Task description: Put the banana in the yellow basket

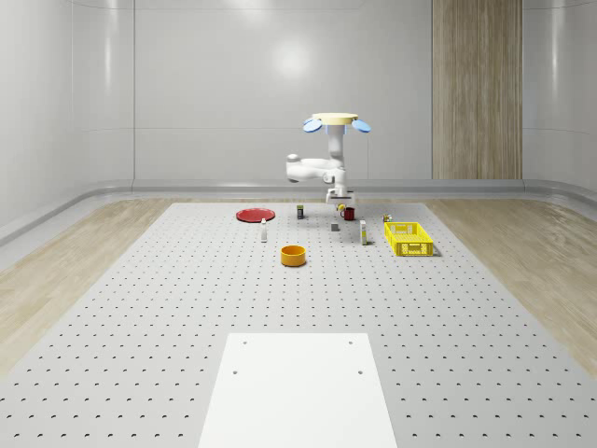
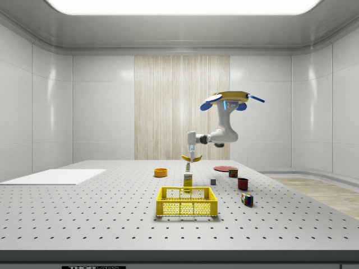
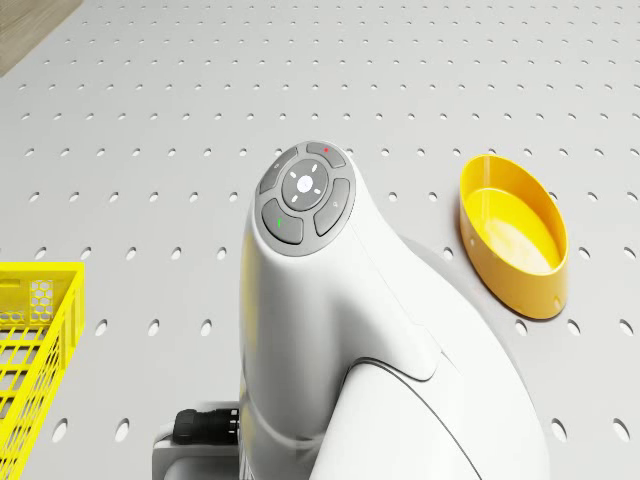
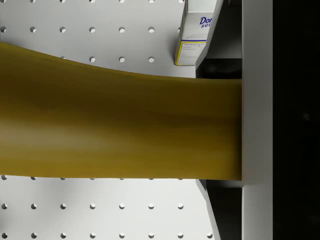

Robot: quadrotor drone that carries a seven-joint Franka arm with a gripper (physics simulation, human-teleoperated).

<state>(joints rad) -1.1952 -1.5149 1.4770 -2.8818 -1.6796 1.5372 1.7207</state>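
- Drone [image 2: 229, 100] hovers above the far part of the table [image 1: 187, 308], arm bent down and out toward the side view's left.
- Gripper [image 2: 192, 154] hangs well above the surface, clenched on the banana [image 2: 193, 159]; in the wrist view the banana [image 4: 115, 125] runs crosswise, butted against one finger [image 4: 257, 120].
- Banana is airborne, clear of everything under it; a carry height, I judge, to pass over the clutter.
- Basket [image 1: 409, 238] sits on the table toward the whole-scene view's right edge, nearer that camera than the gripper. Banana not yet over it.
- Carton [image 4: 197, 32] stands on the table under the gripper; likely the same carton [image 2: 188, 180] just behind the basket [image 2: 187, 202] in the side view.
- Bowl [image 3: 514, 235] lies near the arm; mug [image 2: 243, 183], plate [image 1: 254, 216] apart.
- Judgement: transport step; grasp done, release pending.
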